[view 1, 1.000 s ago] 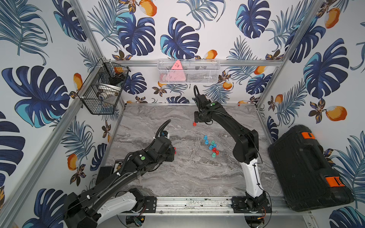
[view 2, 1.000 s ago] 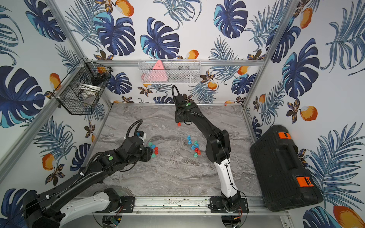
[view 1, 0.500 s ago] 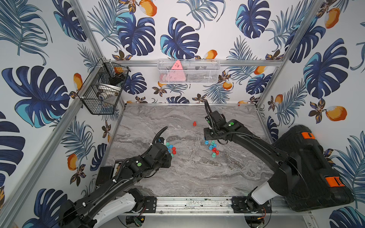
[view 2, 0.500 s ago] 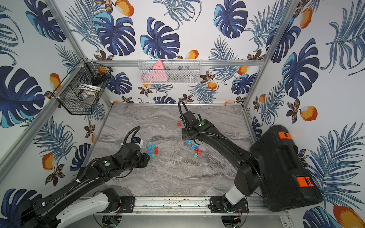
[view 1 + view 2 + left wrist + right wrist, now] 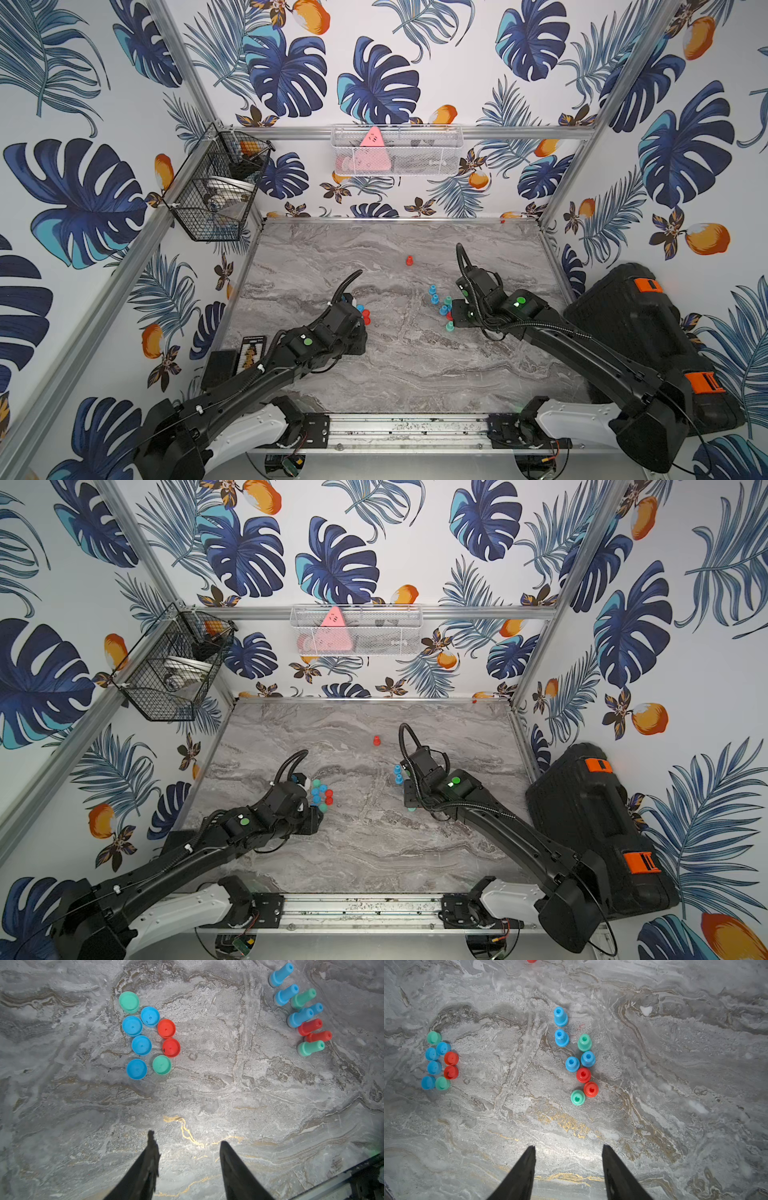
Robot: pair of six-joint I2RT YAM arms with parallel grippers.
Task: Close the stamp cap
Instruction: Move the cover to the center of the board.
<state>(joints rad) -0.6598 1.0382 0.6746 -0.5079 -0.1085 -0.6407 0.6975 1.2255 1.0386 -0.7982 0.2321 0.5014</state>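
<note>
Several loose round caps, blue, red and green, lie open side up in a tight cluster (image 5: 141, 1045) (image 5: 451, 1058) (image 5: 365, 313). Several uncapped stamps in the same colours stand upright in a second cluster (image 5: 583, 1074) (image 5: 309, 1027) (image 5: 434, 298) to the right of the caps. A lone red stamp (image 5: 409, 260) (image 5: 376, 740) stands farther back. My left gripper (image 5: 187, 1138) hangs open and empty, nearer the front than the caps. My right gripper (image 5: 568, 1146) is open and empty too, short of the stamp cluster.
A black case (image 5: 648, 332) lies beyond the table's right edge. Wire baskets hang on the left wall (image 5: 216, 195) and back wall (image 5: 397, 151). A black card holder (image 5: 251, 353) sits at the front left beside my left arm.
My right arm has drawn back from the lone red stamp at the back to the stamp cluster. My left arm has come down a little near the caps.
</note>
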